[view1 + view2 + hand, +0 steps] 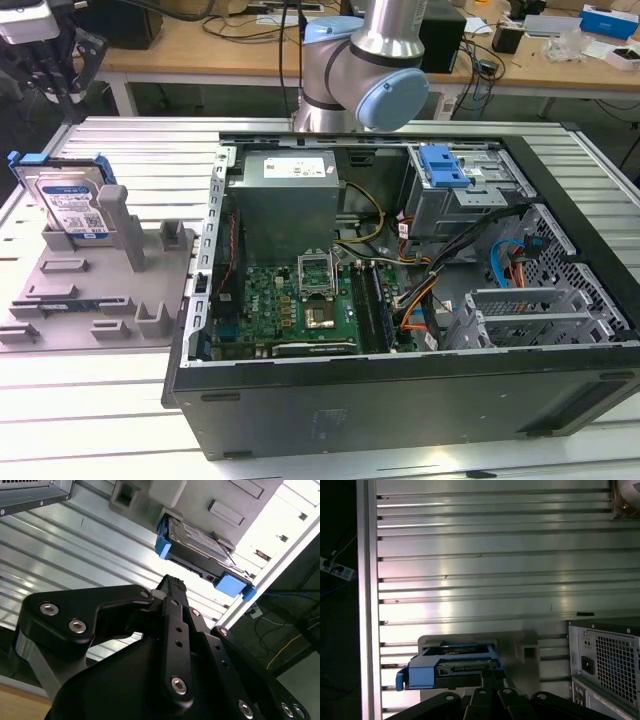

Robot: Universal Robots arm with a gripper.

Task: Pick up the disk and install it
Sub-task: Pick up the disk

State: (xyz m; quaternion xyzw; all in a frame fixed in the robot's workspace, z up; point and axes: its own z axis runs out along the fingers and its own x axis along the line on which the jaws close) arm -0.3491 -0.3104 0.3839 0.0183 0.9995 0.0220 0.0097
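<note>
The disk (pixel 70 195), a silver hard drive with a white-and-blue label in a blue carrier, stands on edge in a slot of a grey holder (pixel 110 300) at the exterior view's left. My gripper (pixel 62 80) hangs above and behind it, apart from it. In the second wrist view my gripper (pixel 172 584) points toward the disk (pixel 197 542) with a gap between them. The first wrist view has the disk (pixel 452 667) just beyond my gripper (pixel 492 677). The fingers look shut together with nothing between them.
An open computer case (pixel 400 400) lies on its side on the ribbed metal table (pixel 100 420), to the exterior view's right of the holder. Inside are a motherboard (pixel 300 305), a power supply (pixel 285 195) and a drive cage with a blue latch (pixel 445 165). Desks stand behind.
</note>
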